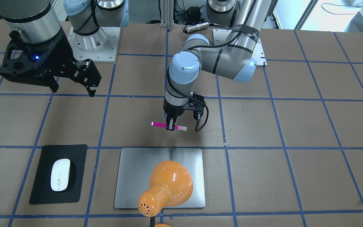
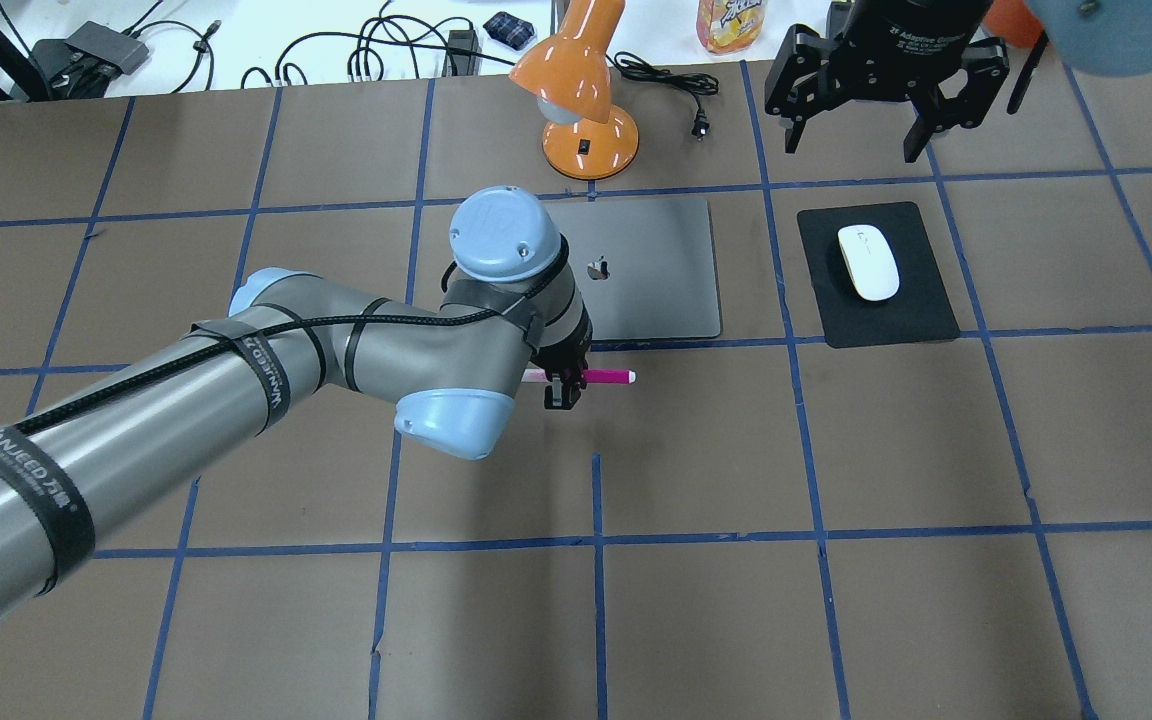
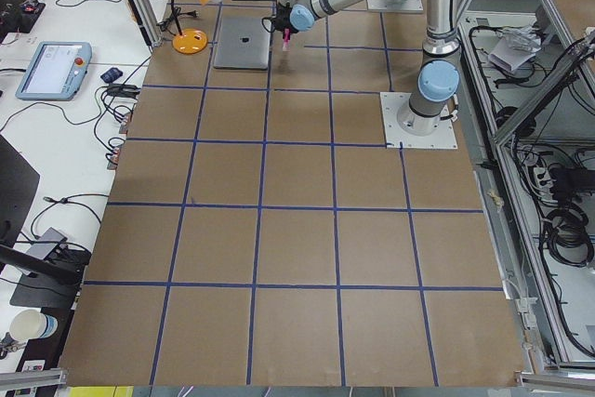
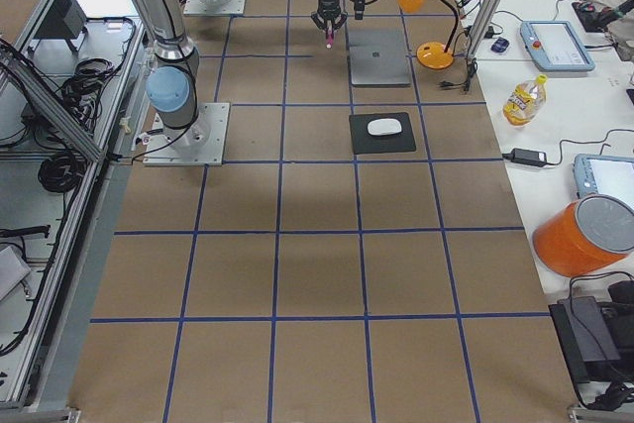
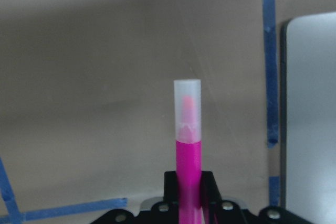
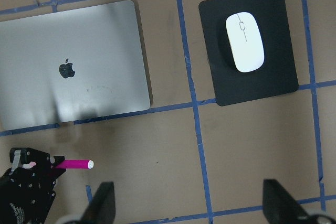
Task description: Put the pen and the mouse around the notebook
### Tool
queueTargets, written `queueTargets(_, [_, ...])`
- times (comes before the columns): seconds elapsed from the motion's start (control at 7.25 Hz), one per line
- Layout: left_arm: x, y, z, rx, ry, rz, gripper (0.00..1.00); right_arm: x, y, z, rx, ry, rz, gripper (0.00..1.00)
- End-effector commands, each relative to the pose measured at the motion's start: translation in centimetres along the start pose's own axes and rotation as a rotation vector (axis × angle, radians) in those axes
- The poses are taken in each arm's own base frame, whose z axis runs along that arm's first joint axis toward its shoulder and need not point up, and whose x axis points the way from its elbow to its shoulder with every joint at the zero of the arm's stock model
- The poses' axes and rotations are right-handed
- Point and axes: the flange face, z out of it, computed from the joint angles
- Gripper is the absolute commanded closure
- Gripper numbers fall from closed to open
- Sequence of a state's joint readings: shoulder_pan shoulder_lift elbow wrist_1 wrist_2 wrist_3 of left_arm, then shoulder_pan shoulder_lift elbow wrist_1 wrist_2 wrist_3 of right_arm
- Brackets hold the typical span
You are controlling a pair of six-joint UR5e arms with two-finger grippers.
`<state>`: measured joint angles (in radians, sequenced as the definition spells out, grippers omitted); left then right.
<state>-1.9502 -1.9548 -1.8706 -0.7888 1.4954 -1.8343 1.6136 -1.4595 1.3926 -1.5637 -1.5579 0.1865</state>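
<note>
Clamping the pen (image 1: 159,124) at mid-barrel with the left gripper (image 1: 170,126), fingers clenched tight on it. Holding it level, parallel to the notebook (image 2: 656,270) and just off the long edge nearest the robot, not touching it. Pointing the clear cap end toward the robot's left. Not resting on the table (image 2: 836,600) but held above it. Hanging the right gripper (image 2: 851,150) high over the mouse side of the table, fingers spread wide, gripping nothing. Seeing the mouse (image 2: 868,262) flat on a black mat (image 2: 886,320), off the notebook's right-hand short edge, with a strip of bare table between mat and notebook. Noting an orange desk lamp (image 2: 581,90) with its base just past the notebook's far edge, covering part of the lid in the front view.
</note>
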Motion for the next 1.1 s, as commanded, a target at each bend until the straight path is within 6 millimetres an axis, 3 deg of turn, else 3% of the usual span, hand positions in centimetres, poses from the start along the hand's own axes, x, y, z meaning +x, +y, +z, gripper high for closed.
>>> queueTargets(0.0, [0.0, 0.6, 2.4, 0.036, -0.031, 0.02, 1.0, -0.1, 0.0, -0.1, 0.003, -0.002, -0.003, 0.0])
queueTargets(0.69, [-0.1, 1.0, 4.1, 0.03, -0.051, 0.011, 1.0, -0.2, 0.1, -0.2, 0.004, -0.002, -0.004, 0.0])
queueTargets(0.83, [-0.1, 1.0, 4.0, 0.029, -0.049, 0.012, 0.86, -0.2, 0.1, -0.3, 0.004, -0.002, -0.004, 0.0])
queueTargets(0.97, [-0.2, 1.0, 4.1, 0.031, -0.055, 0.015, 0.31, -0.2, 0.1, -0.2, 0.004, -0.002, -0.004, 0.0])
